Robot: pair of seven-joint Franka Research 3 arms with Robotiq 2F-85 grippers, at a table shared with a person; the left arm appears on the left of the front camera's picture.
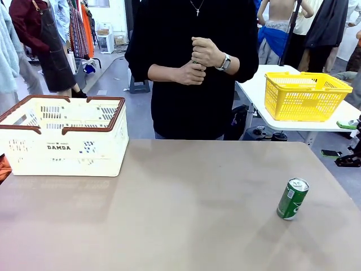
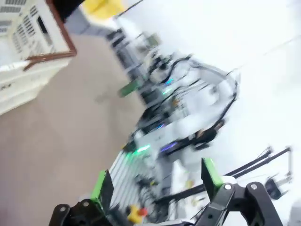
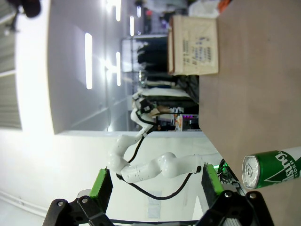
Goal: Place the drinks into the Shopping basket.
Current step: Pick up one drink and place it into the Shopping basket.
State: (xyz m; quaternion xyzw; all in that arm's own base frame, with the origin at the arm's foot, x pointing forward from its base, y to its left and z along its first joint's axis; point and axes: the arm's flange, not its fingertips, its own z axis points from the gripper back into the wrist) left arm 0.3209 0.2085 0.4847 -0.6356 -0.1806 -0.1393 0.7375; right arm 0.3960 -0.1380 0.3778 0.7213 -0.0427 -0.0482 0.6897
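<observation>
One green can with a silver top (image 1: 293, 198) stands slightly tilted on the brown table, near its right edge. The cream-white Shopping basket (image 1: 62, 135) with a brown rim and "DAMDA" on its side sits at the table's far left. In the right wrist view, which is rolled sideways, the green can (image 3: 273, 167) lies just off to the right of my right gripper (image 3: 156, 184), whose jaws are open and hold nothing; the basket (image 3: 193, 44) is far off. The left wrist view is blurred: my left gripper (image 2: 156, 181) is open and empty, with the basket (image 2: 28, 47) at the upper left.
A person in black stands at the table's far side, hands (image 1: 200, 62) clasped at the chest. A yellow basket (image 1: 304, 95) sits on a white table at the back right. The brown tabletop (image 1: 180, 214) is bare between the basket and the can.
</observation>
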